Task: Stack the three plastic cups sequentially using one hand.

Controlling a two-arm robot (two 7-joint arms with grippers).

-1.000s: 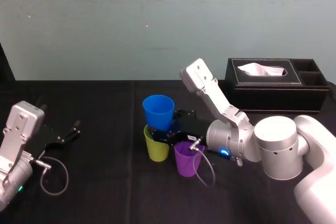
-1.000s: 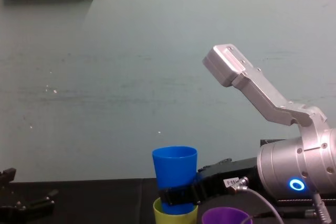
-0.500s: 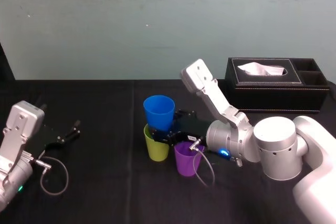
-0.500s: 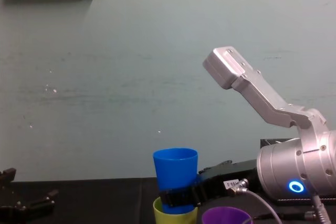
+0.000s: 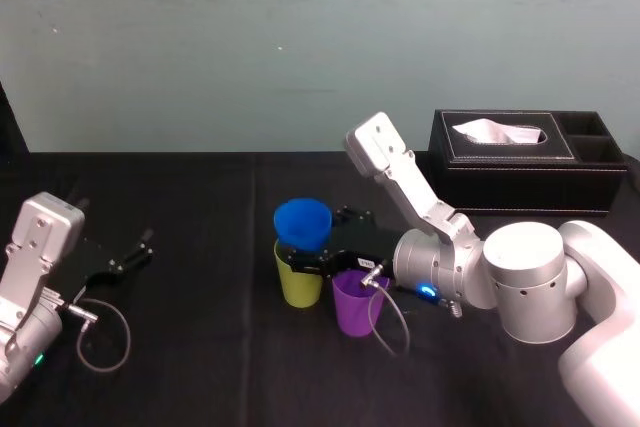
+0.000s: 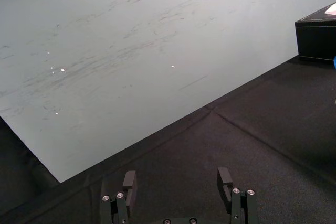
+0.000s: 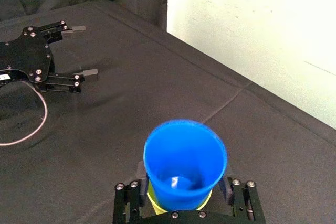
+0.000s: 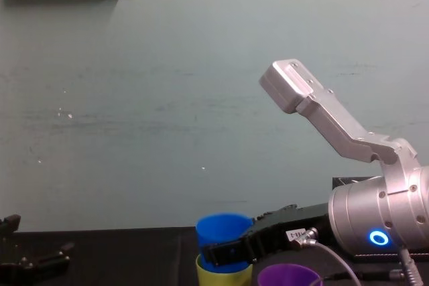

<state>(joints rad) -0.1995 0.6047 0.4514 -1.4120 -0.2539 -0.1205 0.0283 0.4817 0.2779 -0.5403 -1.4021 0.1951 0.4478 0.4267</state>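
Three cups sit mid-desk; the blue cup is upright with its base sunk into the yellow-green cup, rim well proud of it, so judged not fully seated; both long axes are vertical and, in the right wrist view, look lined up.

The right gripper reaches in level from the right; its fingers straddle the blue cup's lower wall, one on each side, opening to let it go just above the yellow-green rim; the grip is horizontal across a vertical cup, so the cup can only go straight down or straight up without tipping the pair.

The purple cup stands upright on the desk just right of and slightly nearer than the yellow-green one, close under the right gripper's body and its cable; whether they touch cannot be told.

Judgement: first nest nearly done, purple is left; once the blue cup is let go, the fingers must back out to the right, yet the purple cup lies on that side, so a small lift first looks safer; a bumped purple cup is the main risk.

The right arm is far nearer to everything; the left gripper is held still above the desk well to the left, fingers spread wide, holding nothing.
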